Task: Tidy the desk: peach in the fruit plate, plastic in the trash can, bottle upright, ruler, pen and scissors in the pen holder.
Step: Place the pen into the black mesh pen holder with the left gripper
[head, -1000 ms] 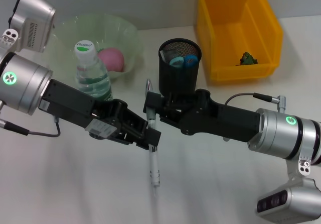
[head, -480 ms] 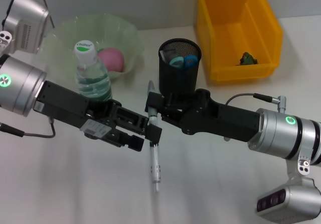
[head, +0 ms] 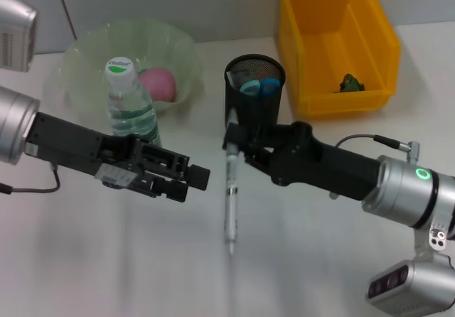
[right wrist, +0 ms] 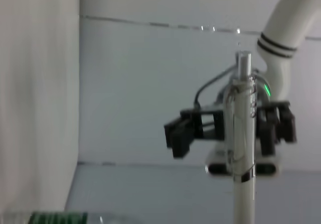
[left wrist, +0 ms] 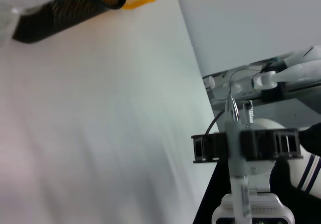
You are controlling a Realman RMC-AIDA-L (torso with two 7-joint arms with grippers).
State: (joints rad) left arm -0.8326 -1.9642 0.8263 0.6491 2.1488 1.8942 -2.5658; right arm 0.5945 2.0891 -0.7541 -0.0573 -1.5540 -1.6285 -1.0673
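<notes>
1. The pen (head: 229, 189) now is held level in the right gripper (head: 231, 143), whose fingers are clamped near one end, just before the holder (head: 254, 97).
2. The left gripper (head: 193, 178) has let go and backed away, fingers open: handover done.

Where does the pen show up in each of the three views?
Head view: pen at centre, held by the right gripper beside the pen holder.
Left wrist view: pen lower right.
Right wrist view: pen right of centre.
Shared landmark: the pen itself.
</notes>
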